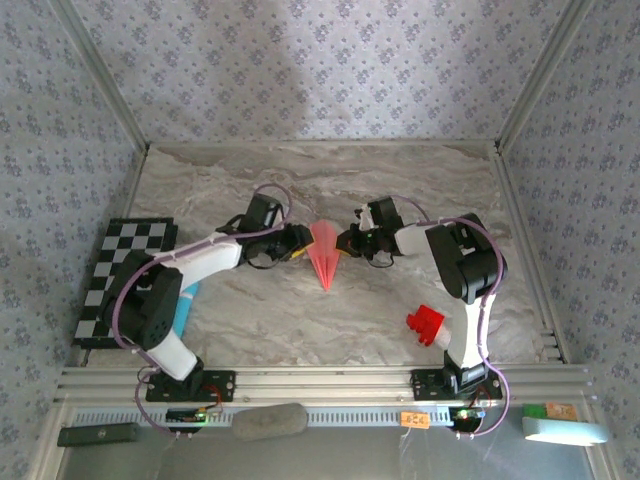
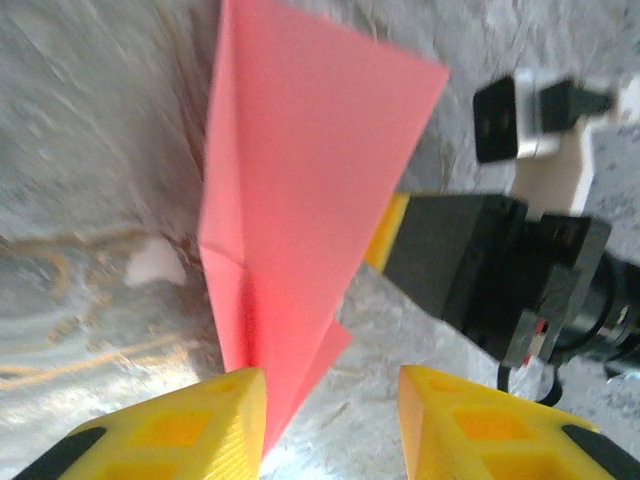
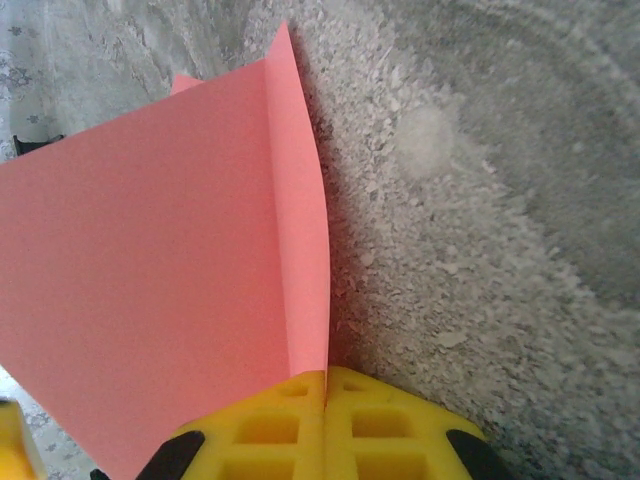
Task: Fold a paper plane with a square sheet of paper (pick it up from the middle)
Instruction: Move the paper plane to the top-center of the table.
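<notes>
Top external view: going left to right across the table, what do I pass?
Chequered board → left claw → paper plane → right claw → red block.

Marbled grey table (image 1: pixel 300 325): chequered board (image 1: pixel 115 262) L edge, red block (image 1: pixel 427 323) R near side, pink paper plane (image 1: pixel 325 256) centre.

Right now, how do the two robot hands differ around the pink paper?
The left yellow-fingered hand has its fingers apart; the right yellow-fingered hand is pinched shut on the folded pink paper dart. The left hand sits on the dart's left side, the right hand on its right. Both have yellow fingers.
</notes>
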